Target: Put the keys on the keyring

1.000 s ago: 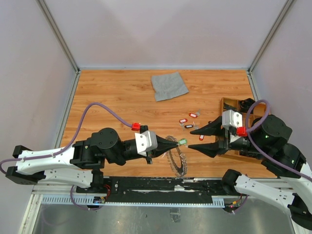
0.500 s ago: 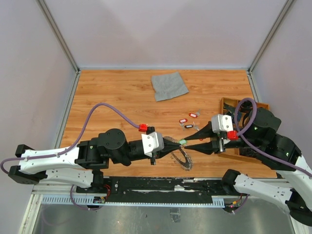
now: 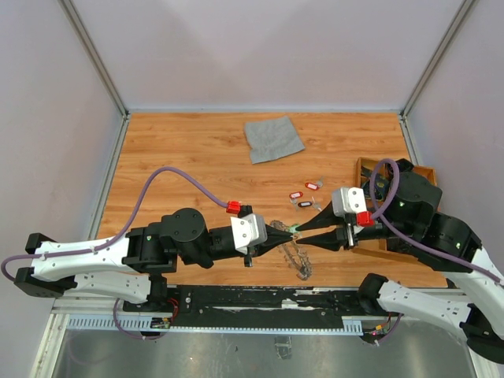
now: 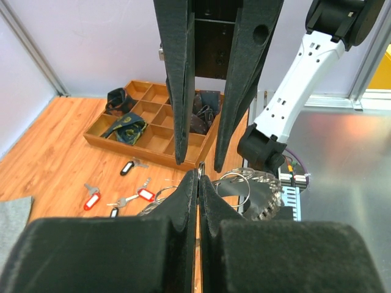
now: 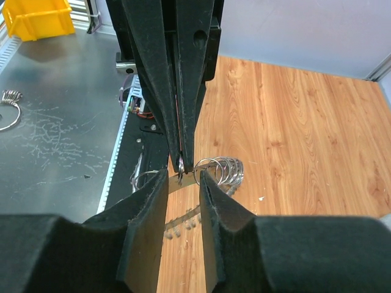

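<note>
Left gripper (image 3: 287,231) clamps a metal ring of the keyring mid-frame; right gripper (image 3: 304,233) hangs slightly open around it. Light, slippery: I'd pinch its rim.

Table (image 3: 181,157), top view:
- Cloth (image 3: 273,138) at far middle, well apart from everything else.
- Compartmented tray (image 4: 153,157) at right side, parts (image 4: 125,129) lying in several compartments (best seen from left wrist).
- Loose keys (image 3: 305,191) flat on table, just left of tray, nearer than cloth.
- Left gripper (image 3: 288,233) and right gripper (image 3: 303,233) tip to tip at front middle; right fingers straddle left tips.
- Keyring's metal ring between both tips.
- Keyring (image 3: 298,256) just nearside of tips, right of left gripper.
</note>
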Tool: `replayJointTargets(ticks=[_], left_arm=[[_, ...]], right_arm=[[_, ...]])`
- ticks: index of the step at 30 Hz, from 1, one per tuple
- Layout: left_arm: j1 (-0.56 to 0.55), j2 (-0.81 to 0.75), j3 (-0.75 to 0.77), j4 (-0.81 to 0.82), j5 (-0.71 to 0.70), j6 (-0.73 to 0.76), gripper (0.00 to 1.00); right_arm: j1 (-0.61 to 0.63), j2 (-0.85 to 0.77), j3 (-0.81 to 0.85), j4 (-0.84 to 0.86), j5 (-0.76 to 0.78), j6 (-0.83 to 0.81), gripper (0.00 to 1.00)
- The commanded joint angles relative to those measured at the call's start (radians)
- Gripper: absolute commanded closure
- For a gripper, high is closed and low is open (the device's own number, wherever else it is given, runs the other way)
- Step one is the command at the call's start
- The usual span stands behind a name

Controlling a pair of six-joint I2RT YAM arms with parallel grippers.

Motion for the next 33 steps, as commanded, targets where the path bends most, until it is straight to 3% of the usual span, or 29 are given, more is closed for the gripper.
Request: replayJointTargets(ticks=[1,8,13,17,25,33], left_arm=[[-0.006,-0.002,0.041,0.034,-0.010,-0.007,0.99],[-0.006,-0.003,0.040,0.033,-0.017,-0.007,1.00],[-0.006,-0.003,0.041,0.035,-0.018,-0.007,0.99],[-0.005,-0.010,0.034,0.043,-0.014,-0.015,0.98],[-0.006,-0.054,0.016,0.083,0.040,-0.055,0.73],[-0.006,-0.124,-0.034,0.110,0.043,-0.088,0.69]], right_arm=[[0.012,0.013,0.022,-0.026,0.000,-0.027,0.73],[0.012,0.023,0.021,-0.029,-0.009,-0.029,0.82],[0.012,0.023,0.024,-0.027,0.001,-0.027,0.99],[0.013,0.006,0.021,-0.011,0.019,-0.015,0.99],[0.012,-0.067,-0.040,0.129,0.015,0.043,1.00],[0.012,-0.146,-0.152,0.349,-0.040,0.047,1.00]])
